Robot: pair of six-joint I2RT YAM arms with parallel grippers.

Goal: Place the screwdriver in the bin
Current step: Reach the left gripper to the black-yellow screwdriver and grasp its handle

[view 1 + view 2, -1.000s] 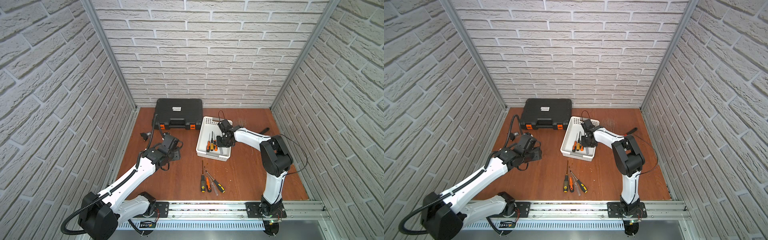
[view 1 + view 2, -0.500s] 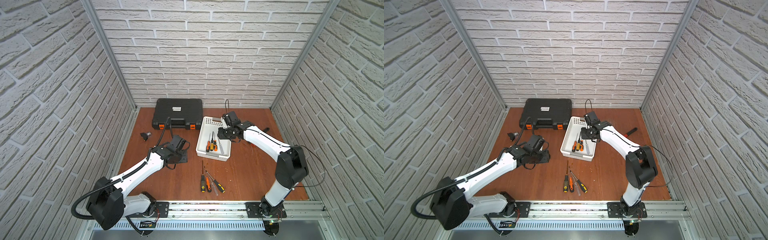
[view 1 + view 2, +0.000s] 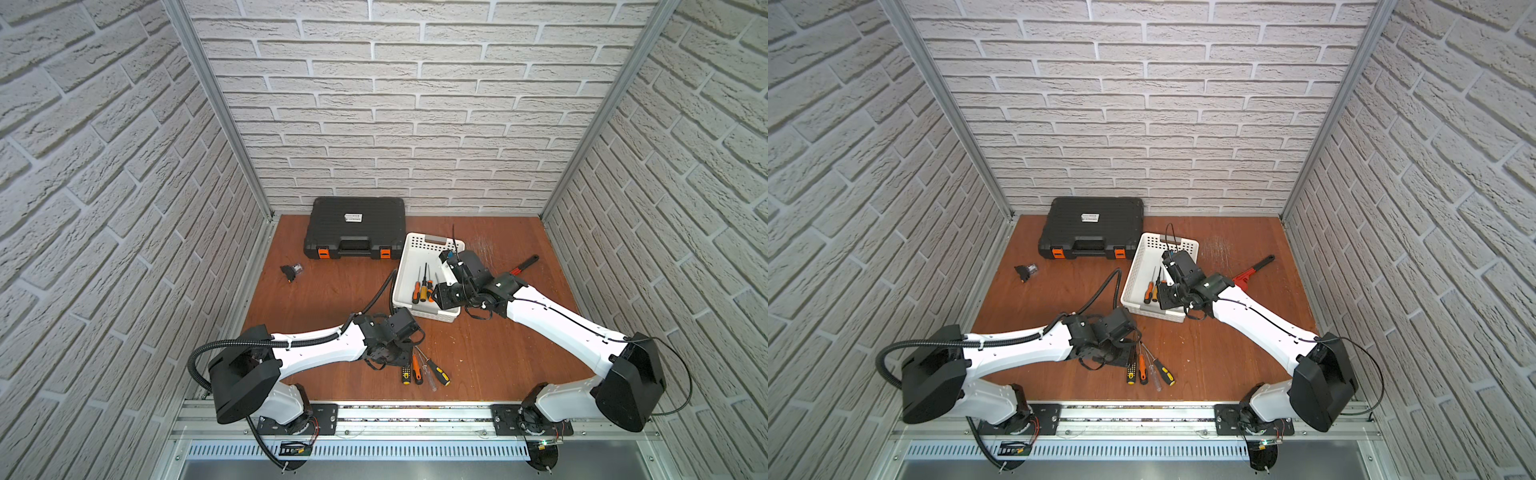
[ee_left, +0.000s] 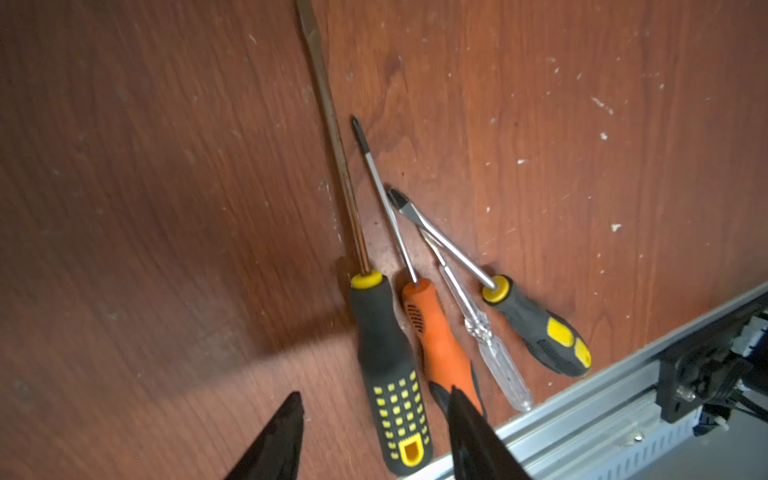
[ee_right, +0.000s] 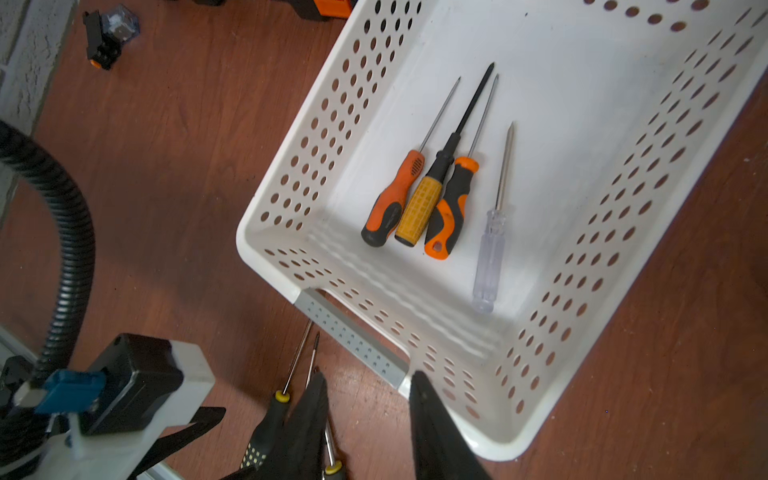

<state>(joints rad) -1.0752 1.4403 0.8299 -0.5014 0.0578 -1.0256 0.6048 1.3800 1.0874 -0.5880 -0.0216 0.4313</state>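
Observation:
Several screwdrivers (image 3: 417, 372) (image 3: 1144, 372) lie side by side on the brown table near the front rail. My left gripper (image 3: 388, 353) (image 3: 1102, 353) (image 4: 374, 397) hangs open over their handles. In the left wrist view its fingers stand on either side of the long black-and-yellow screwdriver (image 4: 386, 353), apart from it. The white perforated bin (image 3: 415, 249) (image 3: 1142, 257) (image 5: 316, 124) holds several more screwdrivers (image 5: 419, 199). My right gripper (image 3: 444, 299) (image 3: 1169, 299) (image 5: 368, 376) is open and empty above the bin's near end.
A black tool case (image 3: 357, 226) with orange latches stands at the back, left of the bin. A red and black wrench (image 3: 525, 264) lies right of the bin. A small black part (image 3: 291, 271) sits at the left. The metal rail (image 3: 395, 411) borders the front.
My left arm has swung from the table's left side to the front centre, over the loose screwdrivers. My right gripper has drawn back from the bin's middle to its near end.

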